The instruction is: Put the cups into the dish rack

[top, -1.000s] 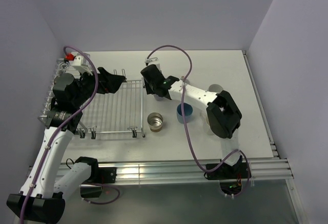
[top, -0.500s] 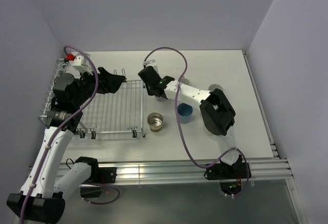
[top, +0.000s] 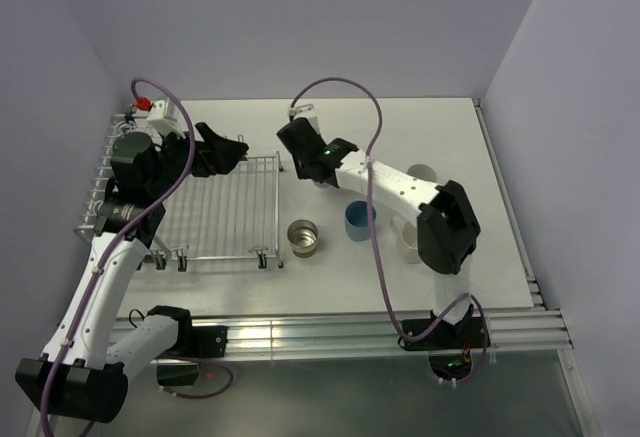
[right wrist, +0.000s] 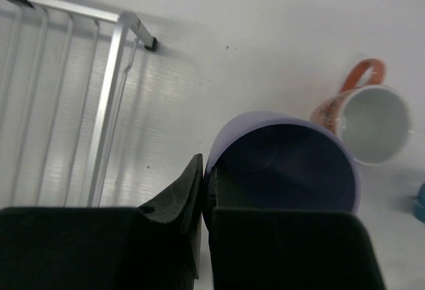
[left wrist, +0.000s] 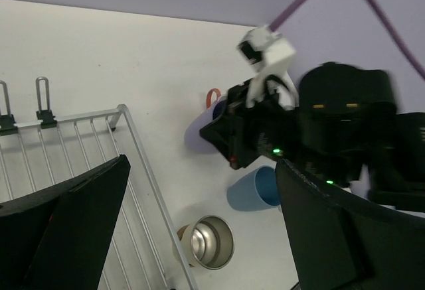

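My right gripper (top: 304, 160) is shut on the rim of the lavender cup (right wrist: 285, 164), one finger inside and one outside, just right of the dish rack's far right corner (right wrist: 114, 44). The salmon-pink mug (right wrist: 372, 121) stands on the table close beyond it. The steel cup (top: 304, 237) stands upright by the dish rack (top: 215, 212). The mid-blue cup (top: 359, 219) stands upright next to it. The cream-white cup (top: 408, 238) is beside my right arm. My left gripper (top: 232, 147) is open and empty above the rack's far edge.
A pale cup (top: 422, 171) shows partly behind my right forearm. The left wrist view shows the steel cup (left wrist: 209, 242), the blue cup (left wrist: 255, 189) and my right gripper (left wrist: 252, 131). Walls close the table on three sides.
My right gripper has moved a little farther from me with the lavender cup, and its elbow swung right, uncovering the cream-white cup. My left arm shifted slightly toward the far side.
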Robot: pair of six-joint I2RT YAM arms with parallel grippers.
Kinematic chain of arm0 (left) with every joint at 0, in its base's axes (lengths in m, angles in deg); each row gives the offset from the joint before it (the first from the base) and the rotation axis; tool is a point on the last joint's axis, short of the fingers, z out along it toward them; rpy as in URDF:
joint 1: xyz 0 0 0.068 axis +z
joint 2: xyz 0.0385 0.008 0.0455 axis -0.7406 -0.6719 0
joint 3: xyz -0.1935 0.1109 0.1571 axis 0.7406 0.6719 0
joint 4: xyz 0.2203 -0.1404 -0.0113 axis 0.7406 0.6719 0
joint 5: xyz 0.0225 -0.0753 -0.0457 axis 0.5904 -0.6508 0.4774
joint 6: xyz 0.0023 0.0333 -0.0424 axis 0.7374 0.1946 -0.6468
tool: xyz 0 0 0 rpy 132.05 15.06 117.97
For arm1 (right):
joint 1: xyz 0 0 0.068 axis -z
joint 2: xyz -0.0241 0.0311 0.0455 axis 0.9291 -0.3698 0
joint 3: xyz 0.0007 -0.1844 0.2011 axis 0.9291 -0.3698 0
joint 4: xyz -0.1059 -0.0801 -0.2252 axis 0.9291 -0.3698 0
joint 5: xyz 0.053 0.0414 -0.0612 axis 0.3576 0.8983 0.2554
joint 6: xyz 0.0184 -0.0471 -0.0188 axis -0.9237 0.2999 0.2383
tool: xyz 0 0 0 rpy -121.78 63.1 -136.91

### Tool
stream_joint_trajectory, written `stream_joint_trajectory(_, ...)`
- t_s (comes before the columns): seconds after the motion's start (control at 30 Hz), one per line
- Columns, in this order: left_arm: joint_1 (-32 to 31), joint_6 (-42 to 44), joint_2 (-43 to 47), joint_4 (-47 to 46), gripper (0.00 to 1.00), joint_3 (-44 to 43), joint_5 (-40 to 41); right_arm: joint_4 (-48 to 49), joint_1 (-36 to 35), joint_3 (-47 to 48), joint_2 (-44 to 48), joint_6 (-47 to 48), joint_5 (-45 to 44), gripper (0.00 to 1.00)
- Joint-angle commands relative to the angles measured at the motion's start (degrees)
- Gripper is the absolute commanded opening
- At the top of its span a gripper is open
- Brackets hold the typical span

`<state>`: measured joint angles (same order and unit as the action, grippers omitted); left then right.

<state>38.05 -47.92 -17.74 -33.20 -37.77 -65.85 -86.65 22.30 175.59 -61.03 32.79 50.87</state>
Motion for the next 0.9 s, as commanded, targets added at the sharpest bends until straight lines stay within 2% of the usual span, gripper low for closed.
stream_joint_trajectory(0.0,-0.2,-3.9,-1.3,-2.6,0.99,-5.5,-3.3,-2.6,0.3,4.9,11.6,-0.6,-4.7,0.0)
stream_joint_trajectory(0.17,-0.2,-13.0,-5.1,-11.2,0.99,-6.5,-13.1,-0.5,3.4,1.5,20.8,-3.8,4.6,0.0)
stream_joint_trajectory(0.3,-0.5,-18.1,-8.1,-18.4,0.99,-6.8,-17.3,7.2,9.0,-4.3,29.3,-7.6,19.3,0.0)
stream_joint_trajectory(0.33,-0.7,-18.9,-9.0,-19.3,0.99,-6.8,-17.5,9.1,10.2,-7.2,30.5,-9.6,26.4,0.0)
stream_joint_trajectory(0.53,-3.4,-17.3,-13.3,-20.7,0.99,-8.9,-16.7,25.3,15.8,-18.2,37.3,-19.0,47.5,0.0)
stream_joint_trajectory(0.87,-8.5,-12.1,-19.7,-17.5,0.99,-11.8,-13.6,45.6,19.2,-26.3,38.6,-32.8,61.6,0.0)
